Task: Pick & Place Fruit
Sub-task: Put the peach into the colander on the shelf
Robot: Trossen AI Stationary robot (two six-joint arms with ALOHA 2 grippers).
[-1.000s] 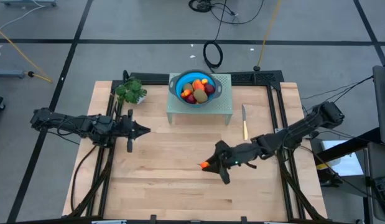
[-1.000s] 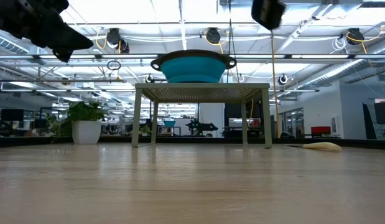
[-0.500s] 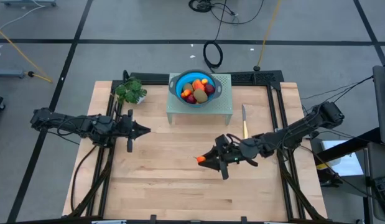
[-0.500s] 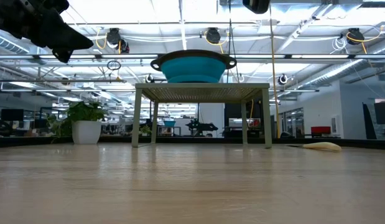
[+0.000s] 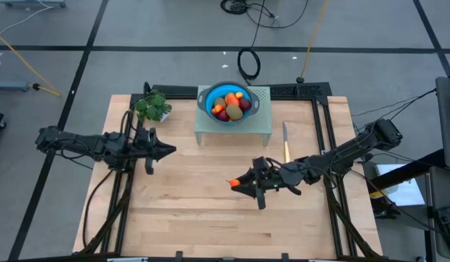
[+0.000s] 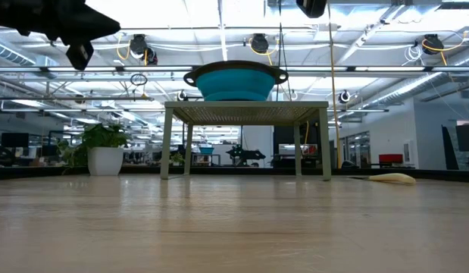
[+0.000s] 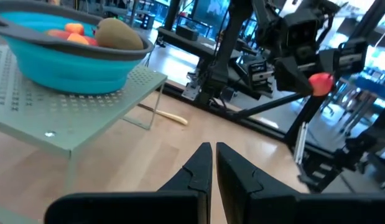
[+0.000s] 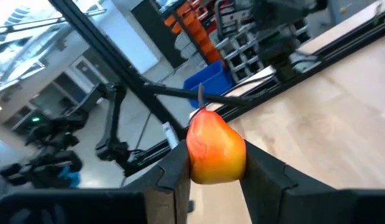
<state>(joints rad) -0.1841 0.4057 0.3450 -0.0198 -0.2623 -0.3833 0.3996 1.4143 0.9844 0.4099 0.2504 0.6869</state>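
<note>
Item: orange-red fruit piece [image 8: 216,149], pear-shaped, yellow blush toward the wide end, thin dark stem upright, skin smooth and glossy. Location: clamped between the two fingers of the right end effector [image 5: 239,183], held clear above the worktop [image 5: 188,211] near its middle, forward of the stand [image 5: 257,127].

Step in hand, as judged: carrying a single fruit, either toward or away from the bowl; direction not determinable. Handling notes:
- Keep the squeeze steady; rounded glossy skin, likely to slip if loosened in transit.
- Keep the stem up and the wrist level, no sudden rotation.
- If bound for the bowl, rise above the rim before crossing; release low over the heap to prevent rolling out.
- If bound for the worktop, lower until touching before opening; expect a roll on the rounded base.

Remaining stock: blue bowl [image 5: 229,104] on the perforated stand at the far side, holding a brown kiwi-like oval [image 7: 120,35], orange-red pieces and dark red round ones.

Left end effector [image 5: 169,151]: idle over the worktop's left side, well apart from the fruit, fingers nearly together, nothing held.
</note>
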